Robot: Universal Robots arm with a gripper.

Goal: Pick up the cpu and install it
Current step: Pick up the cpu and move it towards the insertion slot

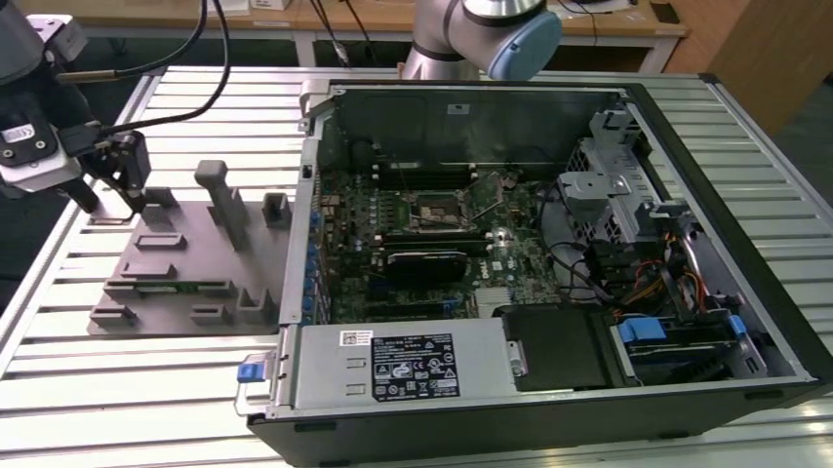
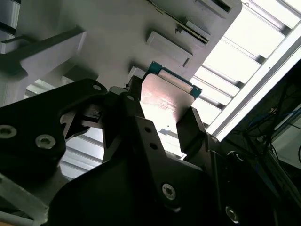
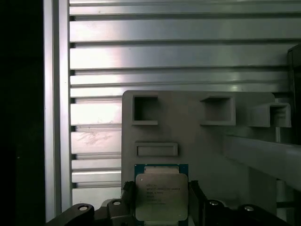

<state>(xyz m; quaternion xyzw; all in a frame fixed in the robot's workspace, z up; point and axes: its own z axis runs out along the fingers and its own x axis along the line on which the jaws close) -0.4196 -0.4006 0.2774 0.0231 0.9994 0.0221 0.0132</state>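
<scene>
The cpu [image 3: 161, 197], a flat square chip with a pale silver top and green rim, sits between the two dark fingers of my gripper [image 3: 161, 193] in both wrist views. The fingers press against its two side edges, so the gripper [image 2: 163, 104] is shut on the cpu [image 2: 165, 92]. It is held just at the grey holder plate [image 3: 197, 141]. In the exterior view the gripper [image 1: 111, 200] stands at the far left corner of that plate [image 1: 182, 263]. The black-framed motherboard socket [image 1: 434, 207] lies inside the open computer case, well off to the exterior view's right.
Upright grey blocks [image 1: 221, 195] rise from the holder plate beside the gripper. The open case's metal wall [image 1: 310, 195] stands between plate and motherboard. A power supply [image 1: 404, 363] and drive cage [image 1: 625, 195] fill the case's edges. Cables [image 1: 156, 58] hang by the arm.
</scene>
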